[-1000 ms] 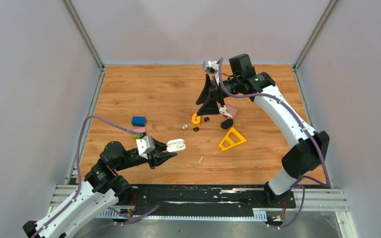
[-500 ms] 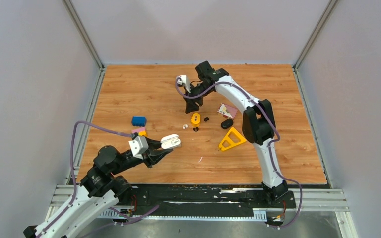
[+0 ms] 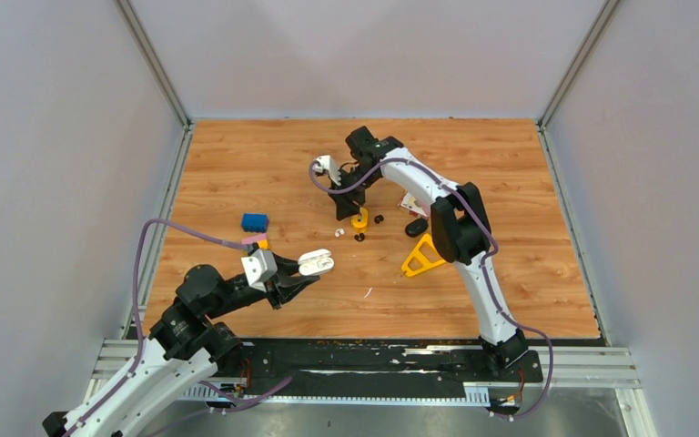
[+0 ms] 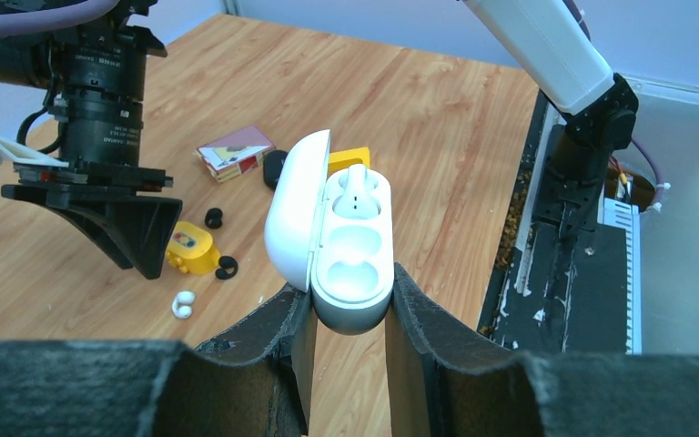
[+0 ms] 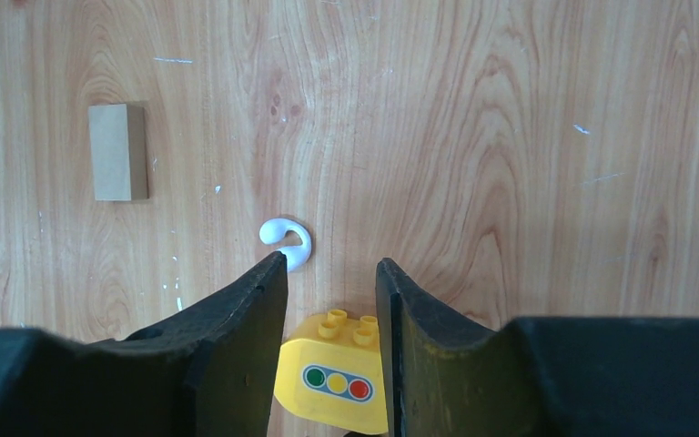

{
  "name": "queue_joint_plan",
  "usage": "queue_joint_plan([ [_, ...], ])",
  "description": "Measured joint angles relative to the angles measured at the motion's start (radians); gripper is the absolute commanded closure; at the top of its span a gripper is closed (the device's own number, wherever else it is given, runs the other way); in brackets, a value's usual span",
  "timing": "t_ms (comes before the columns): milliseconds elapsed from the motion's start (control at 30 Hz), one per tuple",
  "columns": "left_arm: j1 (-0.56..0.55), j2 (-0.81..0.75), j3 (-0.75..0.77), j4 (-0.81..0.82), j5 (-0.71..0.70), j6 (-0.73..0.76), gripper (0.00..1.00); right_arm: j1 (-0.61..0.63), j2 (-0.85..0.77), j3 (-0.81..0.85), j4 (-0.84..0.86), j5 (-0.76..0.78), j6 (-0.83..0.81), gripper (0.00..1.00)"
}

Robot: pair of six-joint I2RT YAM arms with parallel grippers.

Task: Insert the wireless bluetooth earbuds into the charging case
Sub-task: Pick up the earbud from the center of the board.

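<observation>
Wood-grain laminate, pale brown and faintly scratched, forms the tabletop (image 5: pixel 510 137). The left jaws, with matt black fingers (image 4: pixel 273 337), are clamped on the lower end of a glossy white, pill-shaped plastic charging case (image 4: pixel 350 264), which they hold clear of the tabletop. Its rounded lid is swung open to one side. Two moulded sockets show inside the case. The far socket holds a seated white earbud (image 4: pixel 355 187), and the near socket is bare.

The right jaws stand parted above the tabletop with nothing gripped between them. A loose white earbud (image 5: pixel 288 241), smooth and hook-shaped, lies on the wood just beside one fingertip. Below the gap sits a rounded yellow plastic toy brick (image 5: pixel 335 382) with studs on top and printed green, yellow and red dots. Two tiny black earbuds (image 4: pixel 213 218) (image 4: pixel 227 267) lie near that brick. One of them is just beside it.

A plain tan rectangular block (image 5: pixel 118 150) lies apart from the loose white earbud. An open yellow plastic triangle (image 3: pixel 421 256) rests farther off.
</observation>
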Motion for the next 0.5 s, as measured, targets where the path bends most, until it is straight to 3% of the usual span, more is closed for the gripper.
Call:
queue_joint_plan([
  [500, 0.000, 0.016, 0.000, 0.000, 0.010, 0.000, 1.00, 0.027, 0.057, 0.000, 0.024, 0.056, 0.007, 0.59],
])
